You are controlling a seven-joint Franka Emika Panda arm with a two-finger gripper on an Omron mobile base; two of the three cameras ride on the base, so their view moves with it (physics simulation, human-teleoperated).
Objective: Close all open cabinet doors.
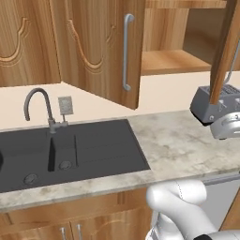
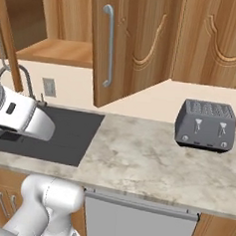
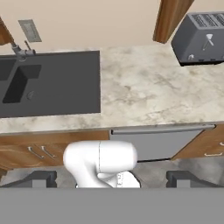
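Two cabinet doors point(image 1: 101, 47) point(image 2: 133, 41) stand open above the bench point(image 2: 147, 157). The pincer point(image 3: 111, 178) is wide open and empty; swinging up, the arm may strike the toaster point(image 2: 206, 125).

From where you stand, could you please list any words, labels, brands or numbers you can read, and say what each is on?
None: no readable text anywhere.
The toaster bears only two pale lever marks, no letters.
The wall outlet is blank.
The cabinet doors carry carved grooves, no writing.

Base views flank the arm, sharing toaster point(image 1: 213, 108), hand view looks down
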